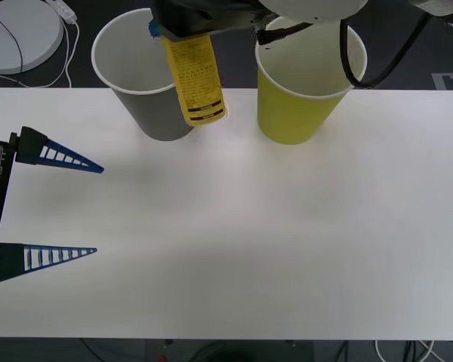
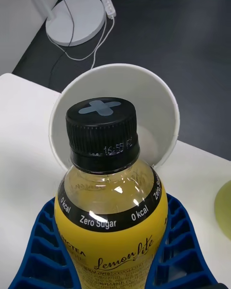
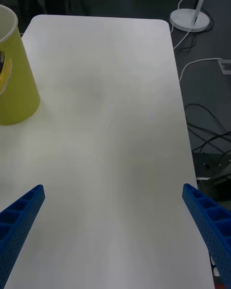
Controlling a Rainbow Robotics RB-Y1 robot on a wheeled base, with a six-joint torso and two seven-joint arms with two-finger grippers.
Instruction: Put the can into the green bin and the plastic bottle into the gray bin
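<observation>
My right gripper [image 1: 183, 26] is shut on the plastic bottle [image 1: 194, 75], a yellow bottle held up at the gray bin's [image 1: 155, 113] right rim. In the right wrist view the bottle [image 2: 108, 207] sits between the blue fingers [image 2: 180, 250], and its black cap [image 2: 102, 125] points into the gray bin's pale inside [image 2: 154, 101]. The green bin [image 1: 294, 113] stands to the right of the gray one, and also appears in the left wrist view [image 3: 17, 86]. My left gripper [image 1: 98, 207] is open and idle over the table's left side [image 3: 111, 189]. The can is out of view.
The white table [image 1: 249, 241] stretches in front of both bins. A white round lamp base [image 1: 15, 34] with cables lies on the dark floor beyond the far left corner. The right arm's black cable [image 1: 355, 60] loops over the green bin's rim.
</observation>
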